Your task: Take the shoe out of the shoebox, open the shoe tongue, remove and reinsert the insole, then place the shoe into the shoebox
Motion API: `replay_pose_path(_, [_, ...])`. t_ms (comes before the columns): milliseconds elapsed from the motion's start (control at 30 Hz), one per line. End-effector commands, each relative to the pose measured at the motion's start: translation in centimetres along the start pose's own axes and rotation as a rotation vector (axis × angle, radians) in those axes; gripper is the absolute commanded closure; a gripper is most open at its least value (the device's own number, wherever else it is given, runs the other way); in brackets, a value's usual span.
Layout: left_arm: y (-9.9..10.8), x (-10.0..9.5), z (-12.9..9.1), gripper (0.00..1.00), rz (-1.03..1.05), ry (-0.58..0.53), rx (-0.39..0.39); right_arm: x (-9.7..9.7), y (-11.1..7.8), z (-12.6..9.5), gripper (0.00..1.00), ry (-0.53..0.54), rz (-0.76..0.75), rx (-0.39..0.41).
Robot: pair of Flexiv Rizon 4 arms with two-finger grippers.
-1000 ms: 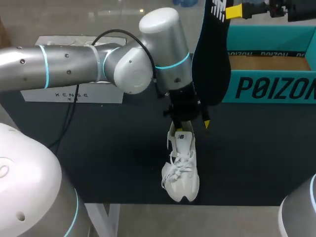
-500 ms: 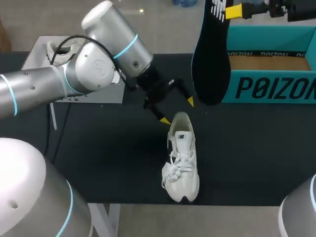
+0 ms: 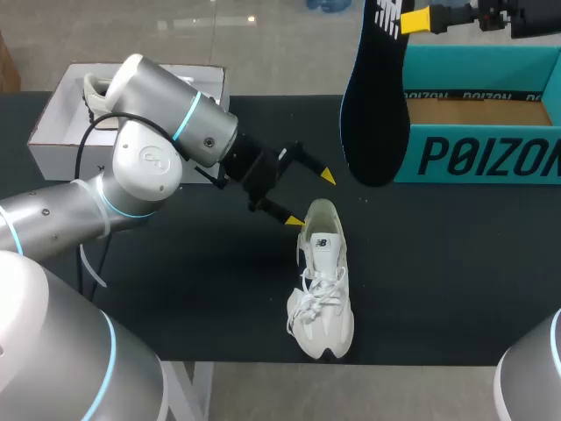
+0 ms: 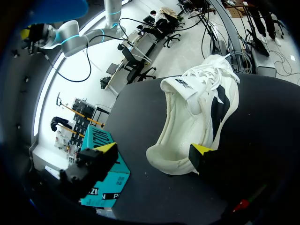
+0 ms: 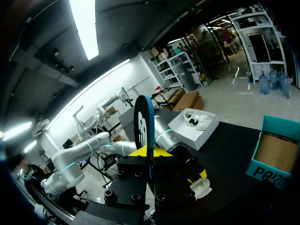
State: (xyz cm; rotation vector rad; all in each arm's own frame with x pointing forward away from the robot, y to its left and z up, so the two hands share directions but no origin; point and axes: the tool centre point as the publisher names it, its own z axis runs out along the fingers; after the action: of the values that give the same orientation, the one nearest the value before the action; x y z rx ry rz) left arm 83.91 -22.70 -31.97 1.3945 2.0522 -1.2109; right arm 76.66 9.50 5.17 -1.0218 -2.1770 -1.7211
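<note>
Head view: the left gripper (image 3: 310, 198) is spread wide at 12 o'clock of the shoe (image 3: 322, 294). The insole (image 3: 372, 105) is clamped in the right gripper (image 3: 408, 19).

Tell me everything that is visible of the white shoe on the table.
The white shoe is a cream-white sneaker, of fabric as it looks, with white laces, a raised tongue bearing a label, and a black mark on its side. It stands upright on its sole on the black table, toe toward the near edge. The open left gripper is at its heel; contact is unclear.
</note>
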Motion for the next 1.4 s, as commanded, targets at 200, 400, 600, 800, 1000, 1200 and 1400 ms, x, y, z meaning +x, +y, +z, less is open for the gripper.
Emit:
replay_pose_path(200, [-0.1,0.3,0.1,0.00,0.002,-0.052,-0.002,0.0,0.2,0.2,1.00,-0.001,0.001,0.003])
replay_pose_path(400, [0.0,-0.1,-0.5,0.00,0.037,-0.084,-0.003,0.0,0.2,0.2,1.00,-0.001,0.001,0.003])
replay_pose_path(600, [0.9,-0.4,-3.1,0.00,0.078,-0.159,0.027,0.0,0.2,0.2,1.00,-0.001,0.001,0.003])
replay_pose_path(800, [1.9,0.0,-4.8,0.00,0.085,-0.212,0.075,0.0,0.2,0.2,1.00,-0.001,0.001,0.003])
replay_pose_path(1000, [0.3,-1.0,-5.0,0.00,0.144,-0.310,0.115,0.0,0.2,0.2,1.00,-0.001,0.001,0.003])
replay_pose_path(1200, [-2.1,-2.7,-4.4,0.00,0.195,-0.390,0.145,0.0,0.2,0.2,1.00,-0.001,0.001,0.003])
replay_pose_path(1400, [-4.5,-5.3,-2.7,0.00,0.212,-0.433,0.155,0.0,0.2,0.2,1.00,-0.001,0.001,0.003])
